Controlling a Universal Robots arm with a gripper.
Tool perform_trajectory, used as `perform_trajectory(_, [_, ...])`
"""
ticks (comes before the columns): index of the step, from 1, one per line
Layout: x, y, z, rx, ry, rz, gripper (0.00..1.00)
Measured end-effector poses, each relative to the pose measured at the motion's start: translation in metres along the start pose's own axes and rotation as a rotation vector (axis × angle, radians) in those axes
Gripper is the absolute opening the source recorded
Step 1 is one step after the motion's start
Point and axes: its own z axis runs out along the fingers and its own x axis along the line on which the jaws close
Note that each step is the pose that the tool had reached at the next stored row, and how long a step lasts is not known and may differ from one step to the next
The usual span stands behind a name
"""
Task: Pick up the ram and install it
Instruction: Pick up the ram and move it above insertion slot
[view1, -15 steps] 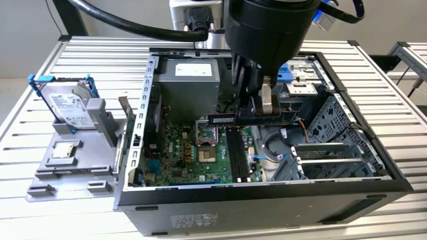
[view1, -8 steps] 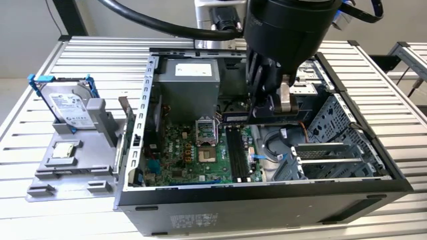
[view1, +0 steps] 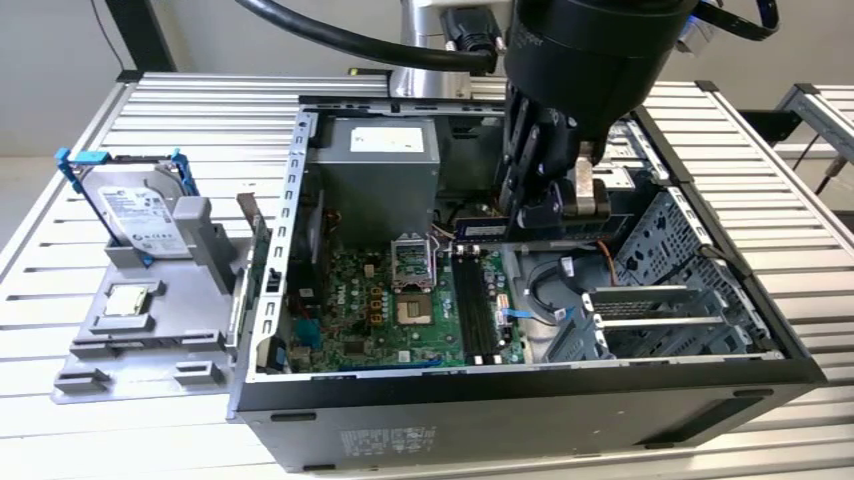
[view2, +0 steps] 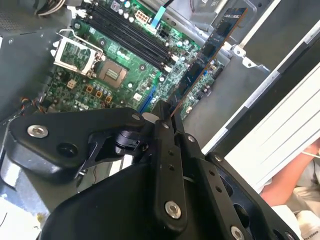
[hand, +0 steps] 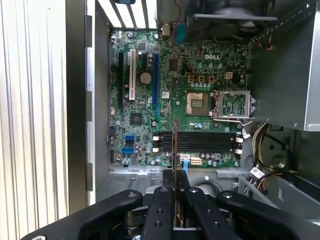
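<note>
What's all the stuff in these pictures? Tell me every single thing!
table: one, silver slats, under everything.
computer case: one, black and grey, open, on the table.
motherboard: one, green, inside the case.
memory slots: several, black, side by side on the motherboard.
power supply: one, grey, inside the case beside the motherboard.
holder: one, grey, on the table at the exterior view's left of the case.
hard drive: one, silver with blue clips, propped in the holder.
processor chip: one, small silver square, lying on the holder.
ram: one, blue, held above the motherboard, not in a slot.
person's arm: one, outside the case.
gripper: one, black, shut on the ram.
</note>
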Motion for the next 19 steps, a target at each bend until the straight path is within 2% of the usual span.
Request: perform_trajectory(19, [-0.0051,-0.0001,0.0001,0.0000,-0.0013,0.000,0.00])
